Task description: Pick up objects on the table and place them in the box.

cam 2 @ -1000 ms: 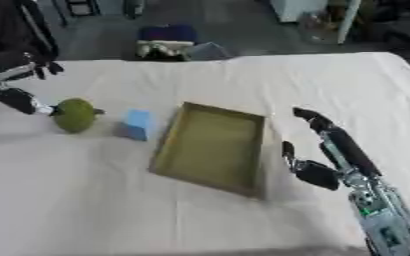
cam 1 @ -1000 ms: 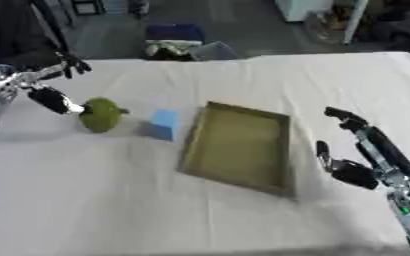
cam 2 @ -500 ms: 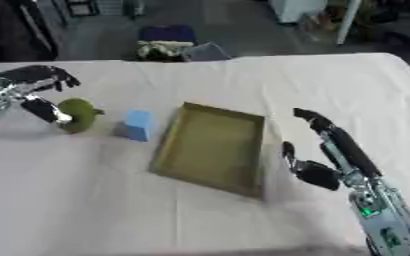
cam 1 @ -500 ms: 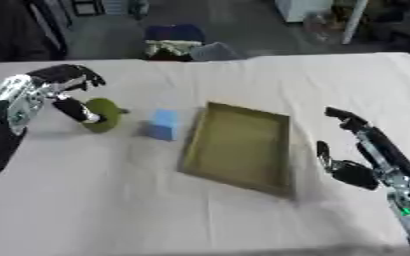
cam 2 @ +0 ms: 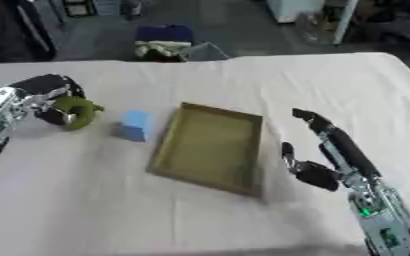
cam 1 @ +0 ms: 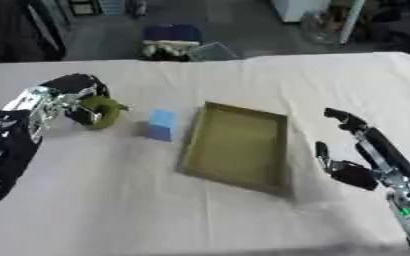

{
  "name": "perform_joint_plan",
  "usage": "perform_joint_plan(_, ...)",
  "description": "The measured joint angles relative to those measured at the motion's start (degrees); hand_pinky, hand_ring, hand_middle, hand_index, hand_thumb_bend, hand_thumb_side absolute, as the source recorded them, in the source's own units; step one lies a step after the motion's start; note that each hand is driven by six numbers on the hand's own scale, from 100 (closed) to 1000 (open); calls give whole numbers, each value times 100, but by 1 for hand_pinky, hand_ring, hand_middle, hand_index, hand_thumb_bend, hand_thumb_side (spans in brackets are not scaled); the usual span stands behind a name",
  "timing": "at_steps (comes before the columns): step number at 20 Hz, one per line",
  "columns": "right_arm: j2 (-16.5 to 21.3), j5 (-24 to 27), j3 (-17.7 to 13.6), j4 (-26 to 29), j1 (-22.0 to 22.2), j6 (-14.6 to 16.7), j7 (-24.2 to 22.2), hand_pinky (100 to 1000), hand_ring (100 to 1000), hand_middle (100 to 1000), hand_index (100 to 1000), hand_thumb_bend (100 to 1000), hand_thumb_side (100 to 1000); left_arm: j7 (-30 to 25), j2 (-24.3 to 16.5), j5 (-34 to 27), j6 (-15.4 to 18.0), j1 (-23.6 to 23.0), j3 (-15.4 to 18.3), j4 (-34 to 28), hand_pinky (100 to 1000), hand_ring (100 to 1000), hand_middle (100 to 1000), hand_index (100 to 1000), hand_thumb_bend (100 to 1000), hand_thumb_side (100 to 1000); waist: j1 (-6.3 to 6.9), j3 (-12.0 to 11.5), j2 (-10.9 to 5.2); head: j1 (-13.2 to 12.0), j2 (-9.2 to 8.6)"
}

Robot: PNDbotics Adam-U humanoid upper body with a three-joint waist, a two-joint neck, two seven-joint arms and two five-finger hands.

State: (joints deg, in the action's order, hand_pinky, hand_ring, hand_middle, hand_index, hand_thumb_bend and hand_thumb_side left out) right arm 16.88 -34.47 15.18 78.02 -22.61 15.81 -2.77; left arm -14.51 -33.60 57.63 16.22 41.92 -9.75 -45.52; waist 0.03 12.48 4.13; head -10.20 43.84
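Left eye view has my left hand (cam 1: pixel 68 97) at the tabletop's (cam 1: pixel 112 200) left side, fingers curled round the green round object (cam 1: pixel 102 111), which sits just in front of my palm; whether it is lifted off the cloth I cannot tell. Just right of it stands the small blue block (cam 1: pixel 162 124), apart from the green object and close to the left rim of the box (cam 1: pixel 283 150), an olive, shallow tray lying askew near the middle. My right hand (cam 2: pixel 318 165) hangs at the right of the box, beside its right rim, fingers straight and spread, thumb out toward the box, holding nothing.
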Motion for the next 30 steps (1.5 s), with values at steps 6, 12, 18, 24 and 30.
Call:
perform_joint_plan(6, 0, 0, 0, 0, 1, -1, 1, 880, 1000, 899, 1000, 100, 449, -92, -112, -338, 180, 28, -75, -576, 600, 467, 470, 608, 100, 103, -1, -17, -5, 11, 0)
perform_joint_plan(12, -2, -1, 3, -2, 1, 0, 0, 879, 1000, 898, 1000, 100, 449, -155, -153, -914, 165, 360, -298, -1405, 604, 464, 464, 605, 100, 104, -2, -6, -33, -5, 0)
perform_joint_plan(18, -49, -1, 44, -2, -3, 26, -34, 880, 1000, 899, 1000, 100, 445, -274, 352, -1132, 204, 873, -643, -1792, 608, 468, 468, 610, 100, 107, -24, 119, -43, -94, 0)
perform_joint_plan(24, -162, -2, 112, -2, -63, 61, -97, 880, 1000, 899, 1000, 100, 444, -375, 1101, -1009, 332, 1064, -920, -1752, 611, 473, 472, 617, 100, 113, -60, 276, 2, -213, 0)
perform_joint_plan(30, -258, -3, 151, -1, -116, 88, -140, 880, 1000, 899, 1000, 100, 443, -452, 1662, -871, 510, 1077, -1070, -1570, 617, 478, 477, 626, 100, 150, -104, 406, 72, -290, 0)
